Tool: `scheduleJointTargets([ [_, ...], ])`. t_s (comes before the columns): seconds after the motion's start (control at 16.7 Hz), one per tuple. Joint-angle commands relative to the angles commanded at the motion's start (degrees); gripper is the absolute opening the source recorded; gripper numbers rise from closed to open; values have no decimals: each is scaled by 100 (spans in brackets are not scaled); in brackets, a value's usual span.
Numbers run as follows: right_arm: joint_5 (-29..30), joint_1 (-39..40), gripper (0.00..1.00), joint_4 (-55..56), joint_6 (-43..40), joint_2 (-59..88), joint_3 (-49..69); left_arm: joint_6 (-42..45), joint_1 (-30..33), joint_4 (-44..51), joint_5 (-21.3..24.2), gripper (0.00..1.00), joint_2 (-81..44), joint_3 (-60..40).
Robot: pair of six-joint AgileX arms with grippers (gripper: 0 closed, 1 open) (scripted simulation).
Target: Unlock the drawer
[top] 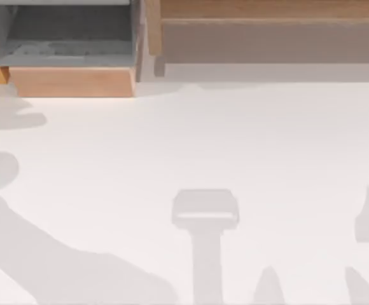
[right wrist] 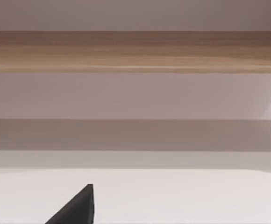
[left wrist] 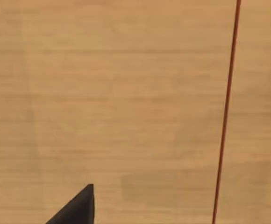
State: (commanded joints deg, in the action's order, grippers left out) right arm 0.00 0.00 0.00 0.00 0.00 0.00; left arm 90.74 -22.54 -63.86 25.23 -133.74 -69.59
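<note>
Top view has the drawer (top: 70, 81) at the far left corner of the white table (top: 203, 140). Its light tan front board faces the near side, and its grey inside lies open to the camera just behind that board, so I judge it is already drawn out some way. Directly to the right of the drawer, almost touching its corner, runs the much wider brown ledge (top: 267, 9). On the table in front of the drawer there are only soft shadows. In the left wrist view a dark tip of the left gripper (left wrist: 77, 209) sits very close to a broad face of tan wood crossed by a thin dark red line (left wrist: 226, 116). This is probably a wooden face of the drawer or the panel next to it, though at such close range I cannot be sure which. In the right wrist view a dark tip of the right gripper (right wrist: 77, 209) hangs over bare table, well to the right of the drawer and facing the ledge. I cannot tell whether either gripper is open or closed. To do the step well, the left arm should keep its pull straight along the drawer's travel, away from the ledge line, with a light square contact on the front board. The right arm should stay well clear of the drawer.
</note>
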Motion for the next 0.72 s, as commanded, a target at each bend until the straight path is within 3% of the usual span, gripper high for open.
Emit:
scheduleJointTargets([
  [0.06,0,0,100,0,0,0,0,0,0,0,0,100,0,0],
  [0.72,0,0,100,0,0,0,0,0,0,0,0,17,0,0],
])
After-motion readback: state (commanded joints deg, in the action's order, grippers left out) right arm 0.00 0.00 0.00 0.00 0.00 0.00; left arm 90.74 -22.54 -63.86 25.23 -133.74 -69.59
